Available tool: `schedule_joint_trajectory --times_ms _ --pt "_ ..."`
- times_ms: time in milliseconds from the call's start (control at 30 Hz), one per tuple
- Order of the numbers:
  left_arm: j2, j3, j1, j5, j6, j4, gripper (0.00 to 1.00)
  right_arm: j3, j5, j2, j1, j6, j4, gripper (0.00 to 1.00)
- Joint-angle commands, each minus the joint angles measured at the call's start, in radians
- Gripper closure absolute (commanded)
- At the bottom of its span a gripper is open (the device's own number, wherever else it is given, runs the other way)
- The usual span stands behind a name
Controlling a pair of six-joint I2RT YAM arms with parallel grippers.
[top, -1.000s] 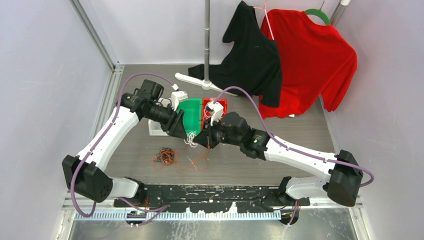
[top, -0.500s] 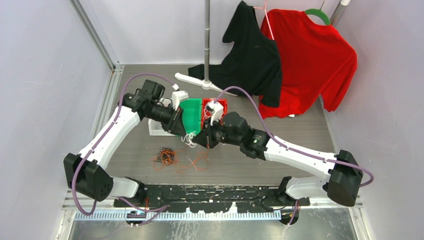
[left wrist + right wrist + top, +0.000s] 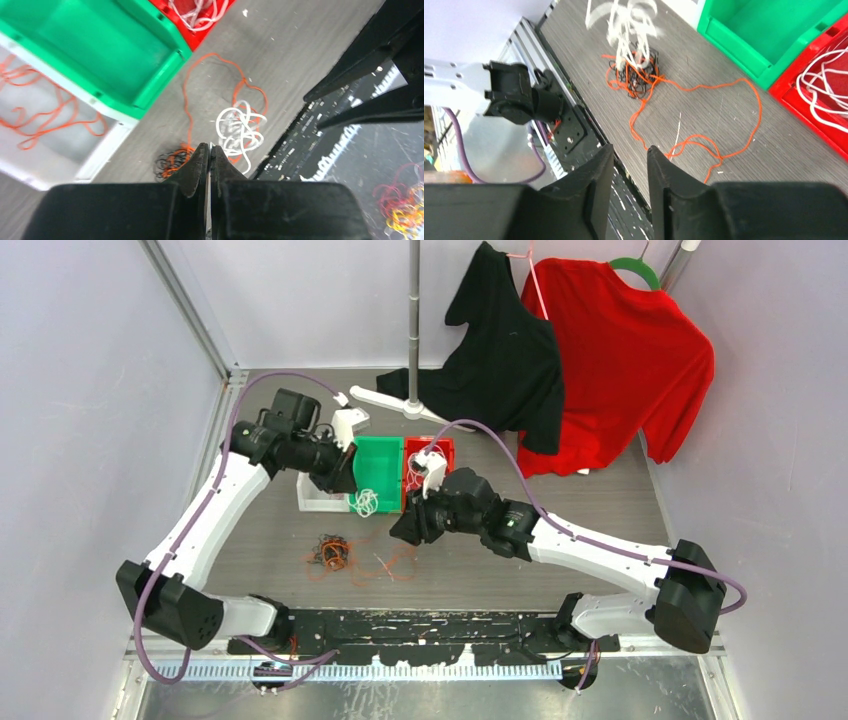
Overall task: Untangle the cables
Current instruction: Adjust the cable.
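Since the earlier frame: left arm has drawn back toward the bins, its jaws have closed, and the right jaws have let go

Cables:
- white cable (image 3: 362, 502): small looped bundle, off the tabletop (image 3: 470, 575), hanging under the left end effector (image 3: 209, 152), just in front of the green bin (image 3: 378, 462)
- orange-and-black tangle (image 3: 331, 552): tight knot, flat on the tabletop in front of the white bin (image 3: 318, 498)
- loose orange cable (image 3: 704, 125): runs out of the knot in wide open loops toward the red bin (image 3: 819, 100)

Room:
- bins stand side by side behind the knot
- black near rail (image 3: 400, 625) just in front of it
- bare tabletop to its left, and to its right beyond the orange loops

End effectors:
- left: pressed together, pinching a strand of the white cable, bundle dangling beyond the tips
- right end effector (image 3: 630, 160): narrow gap, nothing between the fingers, above the tabletop near the orange loops, apart from the white bundle
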Motion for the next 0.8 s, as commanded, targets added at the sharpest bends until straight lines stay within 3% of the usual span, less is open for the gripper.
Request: schedule_joint_trajectory --times_ms 0,167,267,433,600,767 --pt "-0.045 0.097 0.000 -0.095 0.036 0.042 1.00 0.043 -0.073 -0.025 -0.003 -0.040 -0.070 0.59" --pt "-0.109 0.106 -0.001 0.049 0.114 0.005 1.00 0.107 -0.039 -0.070 -0.054 0.005 -0.053 0.24" --pt "-0.149 0.093 -0.007 0.100 0.150 -0.004 1.00 0.103 0.017 -0.096 -0.088 0.043 0.078 0.12" --pt "-0.167 0.090 -0.013 0.213 0.178 -0.042 1.00 0.168 -0.038 -0.012 -0.113 0.123 0.230 0.11" --pt "-0.169 0.088 -0.030 0.203 0.177 -0.047 1.00 0.166 -0.137 0.060 -0.113 0.231 0.396 0.13" --pt "-0.166 0.103 -0.033 0.216 0.142 -0.031 1.00 0.164 -0.201 0.109 -0.113 0.290 0.452 0.17"
